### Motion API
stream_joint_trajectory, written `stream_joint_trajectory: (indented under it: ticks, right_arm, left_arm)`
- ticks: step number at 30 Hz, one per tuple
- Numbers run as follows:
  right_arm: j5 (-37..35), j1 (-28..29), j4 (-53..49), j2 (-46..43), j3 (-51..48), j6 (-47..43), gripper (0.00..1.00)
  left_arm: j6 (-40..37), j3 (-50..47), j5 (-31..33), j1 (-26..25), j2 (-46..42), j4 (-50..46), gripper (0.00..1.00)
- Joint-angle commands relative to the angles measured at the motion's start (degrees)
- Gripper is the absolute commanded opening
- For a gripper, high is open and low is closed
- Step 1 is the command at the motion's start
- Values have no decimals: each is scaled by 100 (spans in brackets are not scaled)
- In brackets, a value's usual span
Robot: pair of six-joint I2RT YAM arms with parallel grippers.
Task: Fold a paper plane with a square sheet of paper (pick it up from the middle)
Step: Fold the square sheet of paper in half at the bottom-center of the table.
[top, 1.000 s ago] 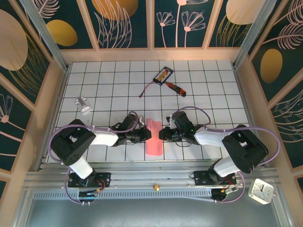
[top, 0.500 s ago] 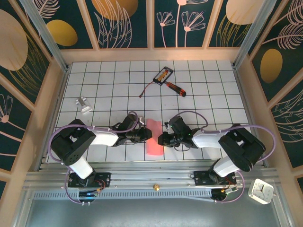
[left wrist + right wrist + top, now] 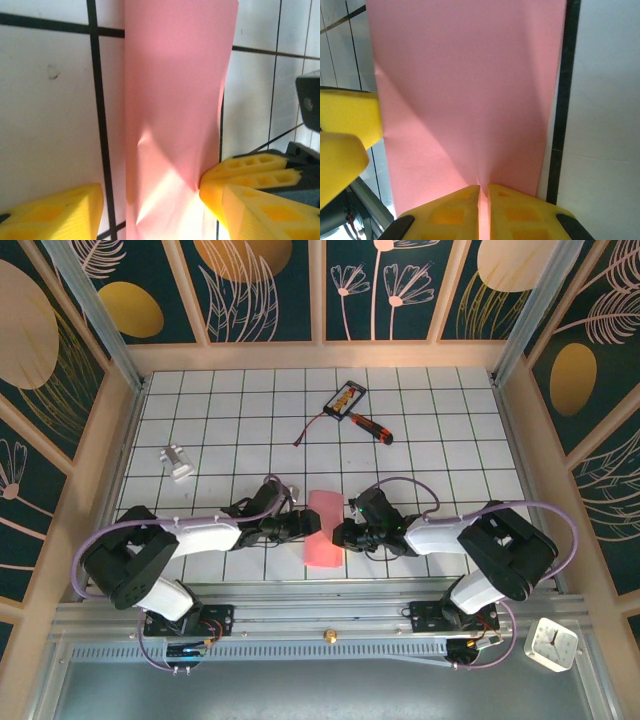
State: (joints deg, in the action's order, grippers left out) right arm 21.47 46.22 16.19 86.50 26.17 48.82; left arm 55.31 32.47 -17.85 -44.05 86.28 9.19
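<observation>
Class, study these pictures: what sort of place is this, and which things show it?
Probably a robotics lab test cell: a left arm and a right arm bolted to a rail, a white gridded table walled by framed floral panels, and folded pink paper between them.

Near the far edge of the tabletop [image 3: 450,400], red-handled screwdriver [image 3: 371,427] just beside a black-and-orange card [image 3: 345,398]; toward the left edge, small pale object [image 3: 177,462]; past the near right corner, white clock [image 3: 551,643]

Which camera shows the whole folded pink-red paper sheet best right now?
Top external: the folded pink-red paper sheet lies fully in frame, side edges partly hidden by the grippers. Left wrist shows a creased middle stretch; right wrist shows the part pinched by the right gripper.
</observation>
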Motion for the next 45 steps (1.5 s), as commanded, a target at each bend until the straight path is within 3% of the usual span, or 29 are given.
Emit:
stream_joint_trajectory:
  ticks: [1, 5, 13, 23, 31, 35, 45]
  right_arm:
    - [-302, 68, -107, 223, -130, 126, 14]
    - [-328, 70, -143, 235, -96, 107, 14]
    - [-354, 65, -177, 245, -16, 82, 14]
    - [-337, 69, -177, 261, 102, 63, 14]
    - [-293, 46, -113, 280, 169, 31, 14]
    - [-319, 21, -218, 199, 160, -34, 14]
    - [-293, -279, -623, -462, 152, -505, 21]
  left_arm:
    - [-52, 156, 131, -180, -105, -743, 66]
    - [-184, 396, 182, -355, 23, -968, 67]
    - [-397, 773, 79, -480, 394, -1065, 51]
    - [-482, 858, -188, -495, 605, -828, 42]
    - [-354, 686, -412, -497, 620, -403, 39]
    - [-321, 623, -204, -491, 573, -424, 35]
    - [-131, 360, -405, -453, 549, 55, 23]
